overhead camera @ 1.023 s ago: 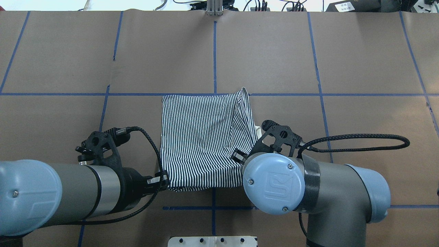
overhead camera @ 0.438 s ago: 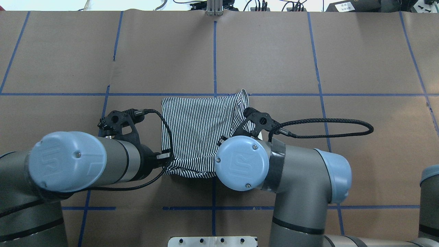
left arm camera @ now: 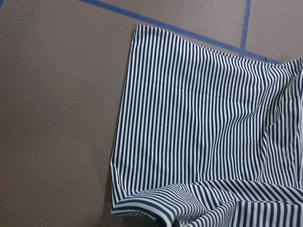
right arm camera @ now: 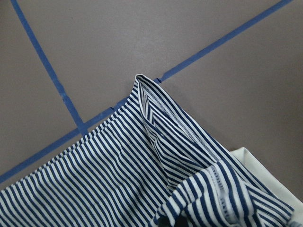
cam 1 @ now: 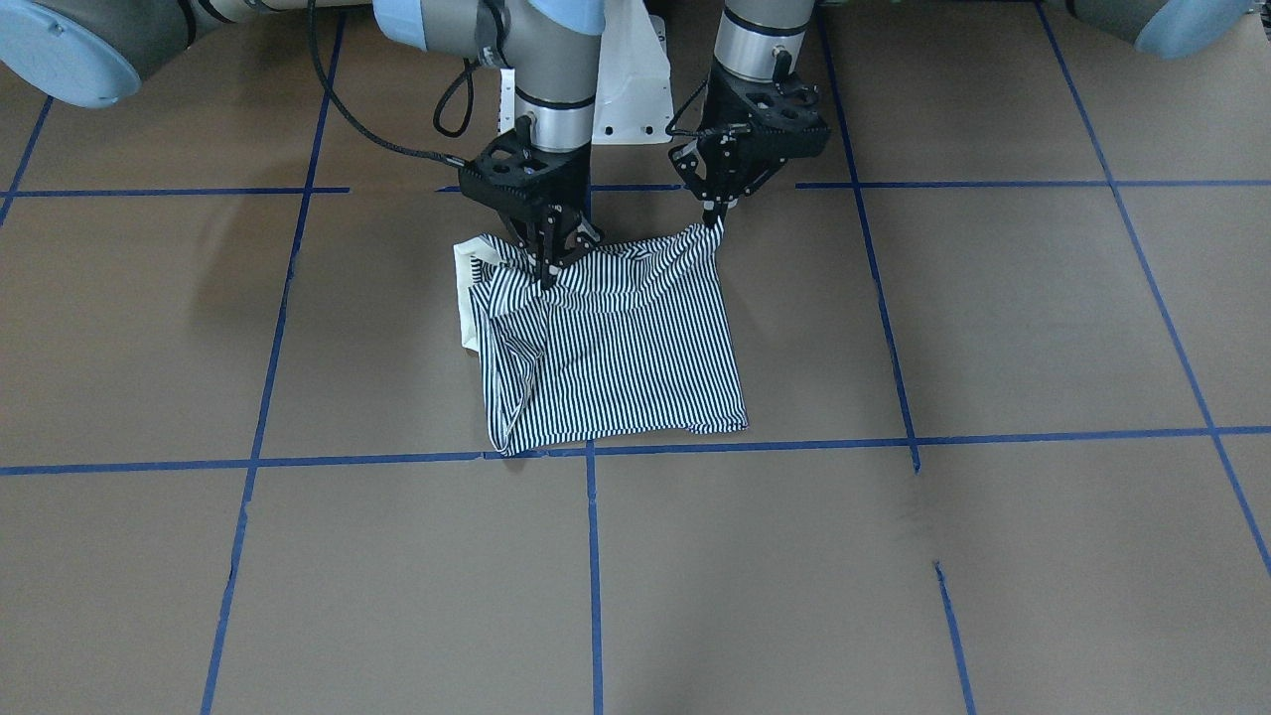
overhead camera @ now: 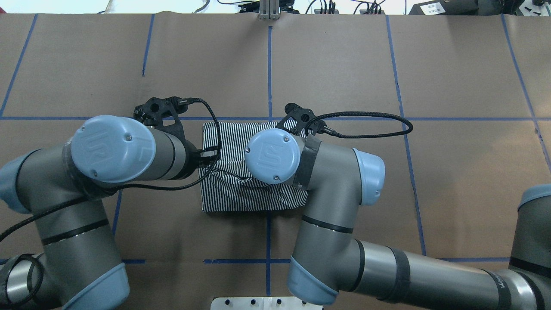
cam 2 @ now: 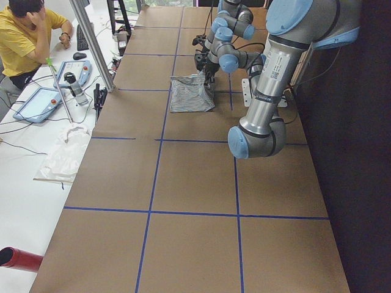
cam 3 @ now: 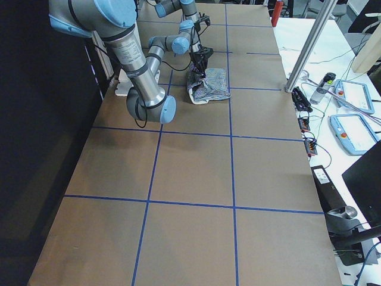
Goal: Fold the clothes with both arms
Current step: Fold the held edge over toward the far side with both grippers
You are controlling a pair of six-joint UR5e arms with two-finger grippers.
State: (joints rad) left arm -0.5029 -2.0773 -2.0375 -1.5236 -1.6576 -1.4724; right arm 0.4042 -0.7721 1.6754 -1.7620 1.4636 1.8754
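The striped polo shirt [cam 1: 616,348] lies partly folded on the brown table, with its cream collar [cam 1: 465,298] peeking out at one side. My left gripper [cam 1: 715,220] is shut on one corner of the robot-side edge and holds it lifted. My right gripper [cam 1: 546,270] is shut on the same edge near the collar side. In the overhead view the shirt [overhead camera: 241,196] shows between both wrists; the left gripper [overhead camera: 209,156] is at its left edge, and the right one is hidden under its wrist. Both wrist views show striped cloth [left arm camera: 199,118] [right arm camera: 118,175] below.
Blue tape lines [overhead camera: 269,60] grid the brown paper table. The white base plate [overhead camera: 267,302] sits at the robot-side edge. An operator [cam 2: 24,30] sits at a side desk with pendants; a red cylinder [cam 2: 18,259] lies there too.
Both grippers have moved away from the robot's base, carrying the shirt's near edge down and over toward the far edge. The visible flat part of the shirt has shrunk.
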